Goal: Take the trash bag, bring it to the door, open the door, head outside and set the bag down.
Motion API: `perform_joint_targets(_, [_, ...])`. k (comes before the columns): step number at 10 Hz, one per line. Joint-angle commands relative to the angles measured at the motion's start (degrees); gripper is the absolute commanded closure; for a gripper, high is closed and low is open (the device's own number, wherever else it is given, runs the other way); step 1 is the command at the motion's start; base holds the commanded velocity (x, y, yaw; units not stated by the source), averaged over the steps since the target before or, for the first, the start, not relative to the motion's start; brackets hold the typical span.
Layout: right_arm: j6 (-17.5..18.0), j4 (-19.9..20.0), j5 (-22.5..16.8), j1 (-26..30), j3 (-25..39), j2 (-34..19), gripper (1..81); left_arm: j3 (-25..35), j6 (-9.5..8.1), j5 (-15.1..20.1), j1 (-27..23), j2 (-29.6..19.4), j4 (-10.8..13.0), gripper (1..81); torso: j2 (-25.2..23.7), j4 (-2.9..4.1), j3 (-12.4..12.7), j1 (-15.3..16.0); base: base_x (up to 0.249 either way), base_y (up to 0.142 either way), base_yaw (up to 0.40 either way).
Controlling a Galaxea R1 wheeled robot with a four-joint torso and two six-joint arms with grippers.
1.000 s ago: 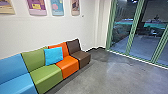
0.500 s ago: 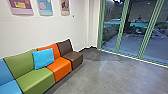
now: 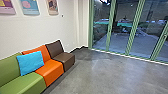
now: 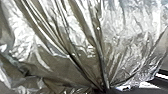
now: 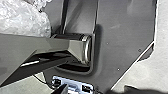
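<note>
The trash bag is at the left wrist, its thin, shiny plastic drawn into tight pleats, with the left gripper apparently clamped on the gathered neck; the right gripper's state I cannot tell; the bag probably handles light, limp and slippery (film like this could tear on an edge), so the bunched neck is the place to hold; in the head view, green-framed glass doors stand upper right, past grey concrete floor; a cyan pillow leans on the multicoloured sofa, lower left.
</note>
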Motion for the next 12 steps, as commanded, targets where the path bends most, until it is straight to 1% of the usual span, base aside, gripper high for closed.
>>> perform_joint_targets(1, [-0.09,-0.33,-3.81,2.10,-0.62,0.73,1.0,0.20,0.15,4.03,-2.32,0.05,0.41,81.1,0.00,0.00,0.00,0.02,0.000,0.000,-0.273])
perform_joint_targets(6, [0.18,0.11,-3.90,2.28,-0.97,0.82,1.0,0.11,0.15,4.03,-2.25,0.31,0.50,81.1,0.00,0.00,0.00,0.02,0.000,0.000,-0.275])
perform_joint_targets(7, [0.18,0.11,-3.90,2.19,-0.97,0.82,1.0,0.11,0.15,4.03,-2.24,0.40,0.85,81.1,0.00,0.00,0.00,0.02,0.000,0.000,-0.276])
perform_joint_targets(8, [0.18,0.11,-3.90,2.10,-0.97,0.82,1.0,0.11,0.15,4.03,-2.24,0.40,0.85,81.1,0.00,0.00,2.13,0.02,0.000,0.000,-0.275])
perform_joint_targets(9, [0.18,0.11,-3.90,2.10,-0.97,0.82,1.0,0.11,0.15,4.03,-2.32,0.40,0.85,81.1,0.00,0.00,2.62,0.02,0.000,0.000,-0.276])
perform_joint_targets(10, [0.27,0.19,-3.90,2.27,-0.97,0.82,1.0,0.11,0.15,4.03,-2.25,0.40,0.85,81.1,0.02,0.00,0.54,0.02,0.000,0.000,-0.276])
perform_joint_targets(11, [0.27,0.19,-3.90,2.28,-1.06,0.82,1.0,0.11,0.15,4.03,-2.24,0.40,0.85,81.1,0.02,0.00,1.48,0.05,0.000,0.000,-0.276])
perform_joint_targets(12, [0.27,0.19,-3.90,2.28,-1.15,0.82,1.0,0.11,0.15,4.03,-2.25,0.40,0.85,81.1,-0.02,0.00,1.83,-0.02,0.000,0.000,-0.276])
